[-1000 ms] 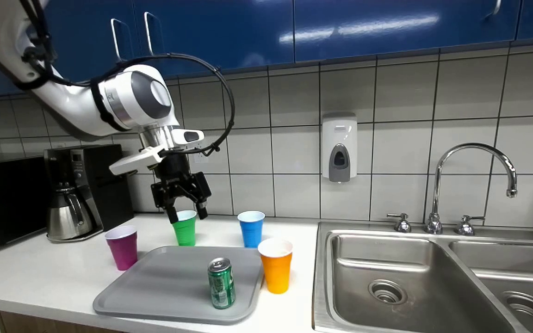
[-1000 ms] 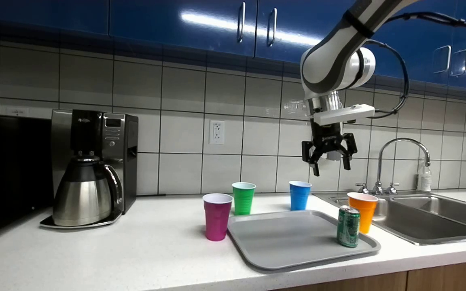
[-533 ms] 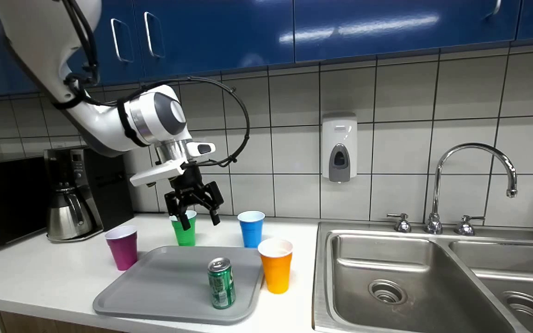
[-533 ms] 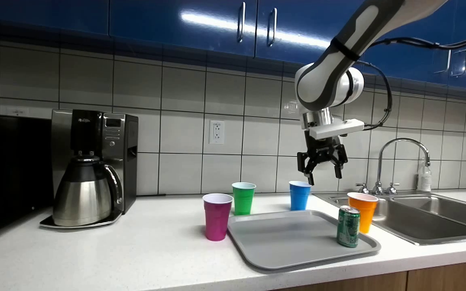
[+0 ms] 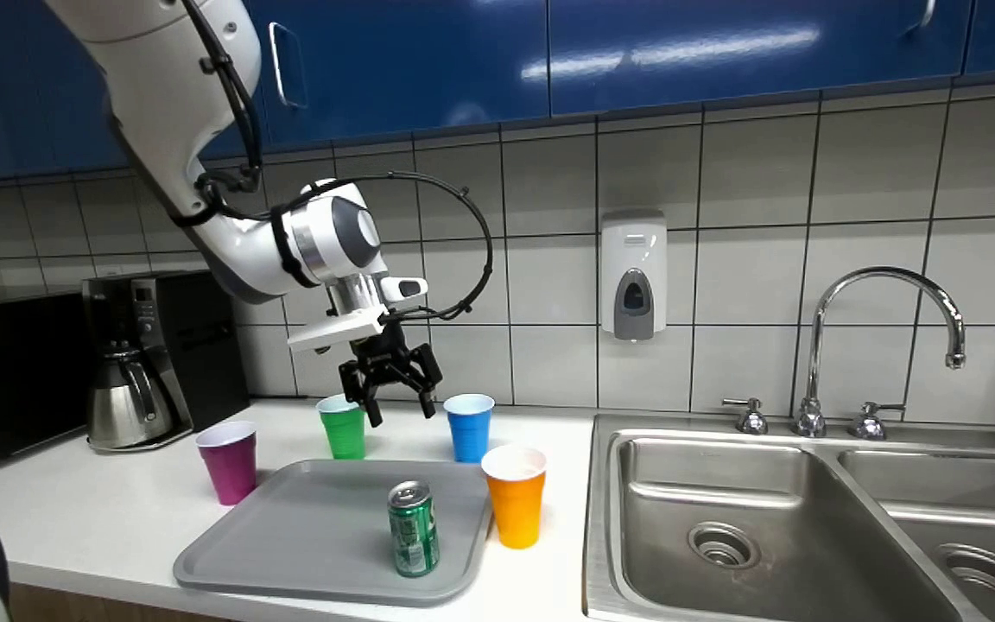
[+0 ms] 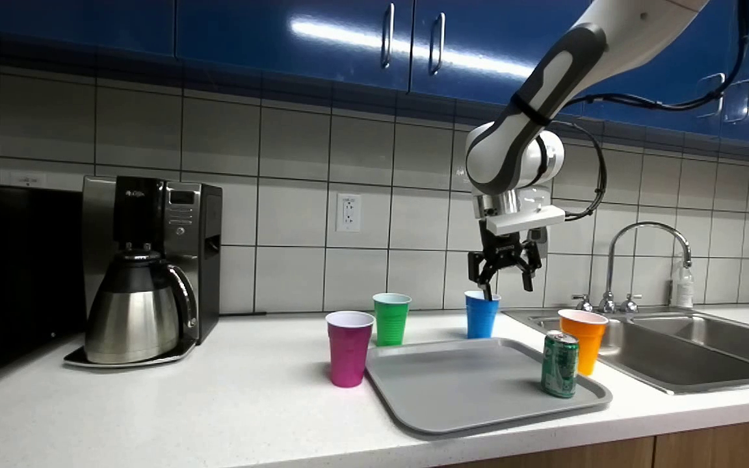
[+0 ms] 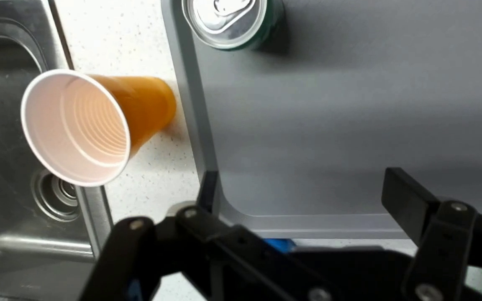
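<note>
**Spread gripper (image 5: 401, 415) hangs over the gray tray (image 5: 290, 527)**

The tray lies flat on the counter (image 5: 48, 510), below the gripper. The fingers (image 7: 408, 205) stand wide apart above its back part, with nothing between them and nothing touched. In an exterior view, make the tray a dial, with the wall (image 5: 467, 285) at 12 o'clock: the gripper hangs toward 1, and the blue cup (image 5: 468, 432) stands at 2, just beyond the tray. The wrist view catches only a sliver of blue past the back edge, probably that cup, as the gripper hides the rest.

The step in hand looks like positioning in the air. To do it well, move slowly and level, fingertips above the cup rims, and lower only straight down; thin cups like these would likely tip at a light knock.

Counted outward: one tray; one green can (image 5: 414, 531), upright on it at 3; four cups, all upright on the counter: the blue one, the green cup (image 5: 344, 430) at 12, the purple cup (image 5: 230, 465) at 10 and the orange cup (image 5: 516, 508) near 3. Farther off come one coffee maker (image 5: 195, 345) with one pot (image 5: 122, 410), between 10 and 11, one soap dispenser (image 5: 633, 276) on the wall near 2, and, past the orange cup, one sink (image 5: 604, 518) with two basins (image 5: 722, 484), one faucet (image 5: 814, 354) and two handles (image 5: 751, 422).
</note>
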